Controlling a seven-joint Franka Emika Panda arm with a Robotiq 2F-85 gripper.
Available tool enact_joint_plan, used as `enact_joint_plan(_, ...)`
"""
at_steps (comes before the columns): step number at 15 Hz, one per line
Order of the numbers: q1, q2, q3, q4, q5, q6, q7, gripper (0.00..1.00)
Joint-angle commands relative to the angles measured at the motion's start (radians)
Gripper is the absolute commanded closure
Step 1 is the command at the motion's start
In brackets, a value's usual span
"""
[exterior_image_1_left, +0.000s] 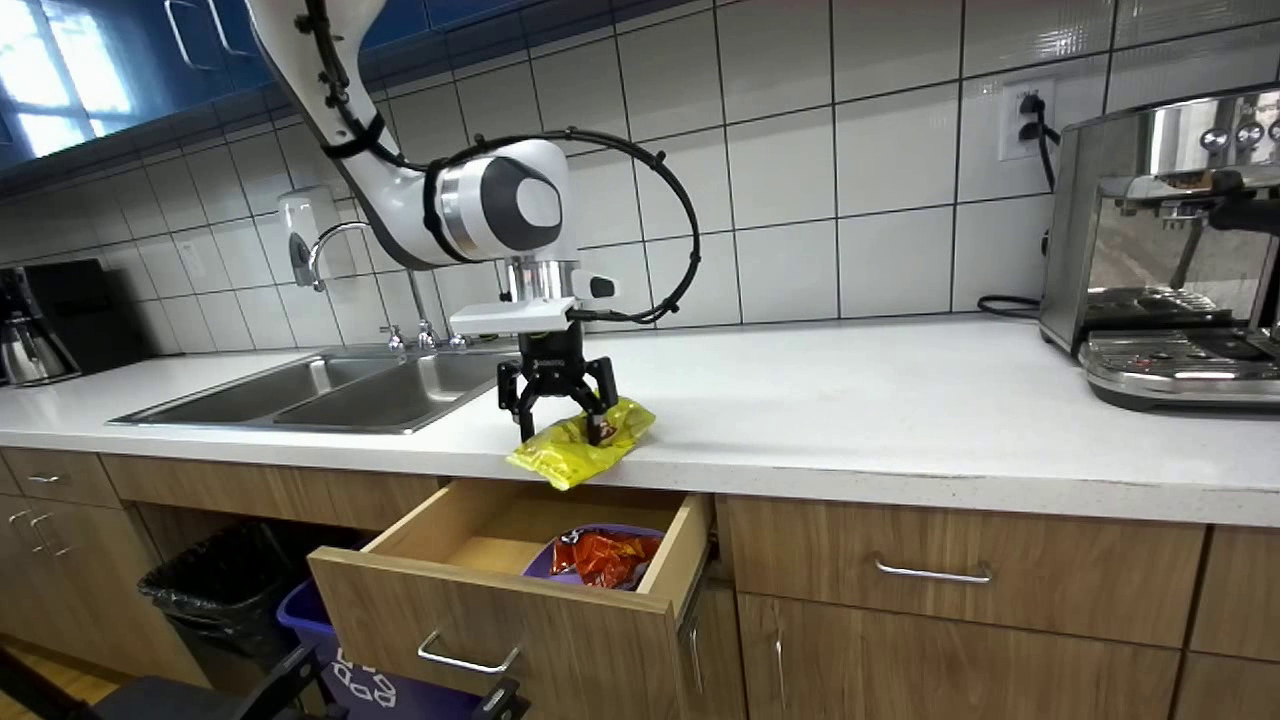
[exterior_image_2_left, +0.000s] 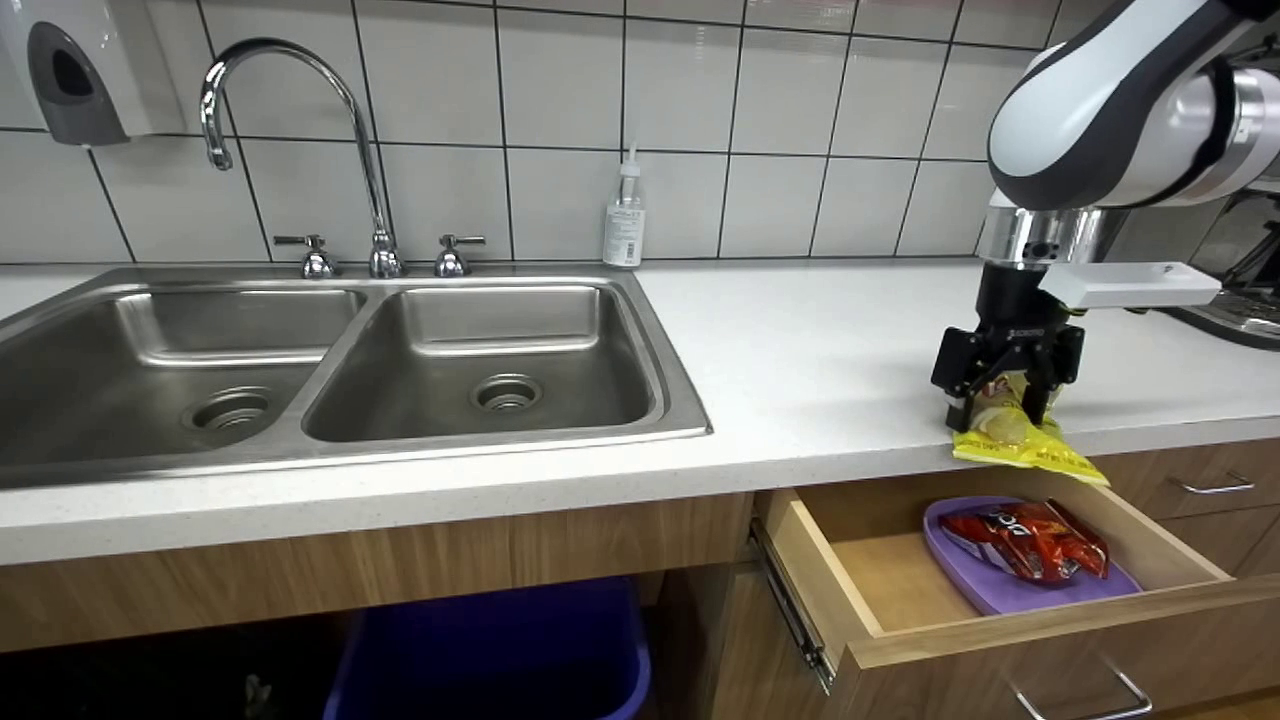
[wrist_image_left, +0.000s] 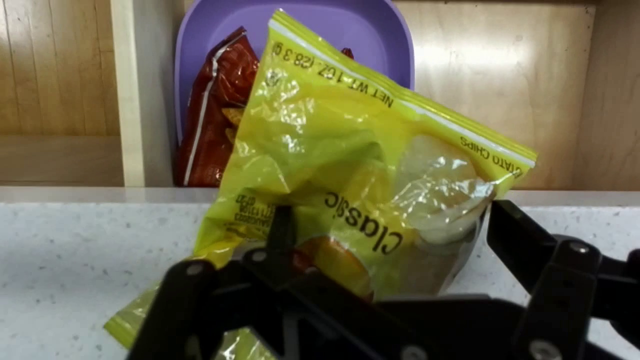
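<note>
A yellow chip bag (exterior_image_1_left: 590, 440) marked "Classic" lies at the front edge of the white counter, one end jutting over the open drawer below. Over it, pointing down, my black gripper (exterior_image_1_left: 562, 432) stands open in both exterior views. The wrist view has the bag (wrist_image_left: 350, 145) reaching across the gap between widely spread fingers. The left finger (wrist_image_left: 281, 225) overlaps the bag's printed face and seems to touch it; the right finger (wrist_image_left: 517, 240) is just beside the bag's edge. Part of the bag is hidden behind the gripper's linkage.
In the pulled-out drawer (exterior_image_2_left: 950, 650) sits a purple tray (exterior_image_2_left: 960, 570) with a red chip bag (exterior_image_2_left: 1035, 540). A double steel sink (exterior_image_2_left: 690, 410) and a soap bottle (exterior_image_2_left: 625, 220) are on the counter. An espresso machine (exterior_image_1_left: 1080, 230) stands farther along; a blue bin (exterior_image_2_left: 500, 650) is below.
</note>
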Motion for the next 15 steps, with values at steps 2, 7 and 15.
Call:
enact_joint_plan(2, 0.03, -0.054, 0.018, -0.073, -0.017, 0.04, 0.026, 0.0)
enact_joint_plan(7, 0.08, -0.059, 0.031, -0.105, -0.028, 0.068, 0.064, 0.0)
enact_joint_plan(15, 0.155, -0.093, 0.055, -0.205, -0.038, 0.124, 0.158, 0.0)
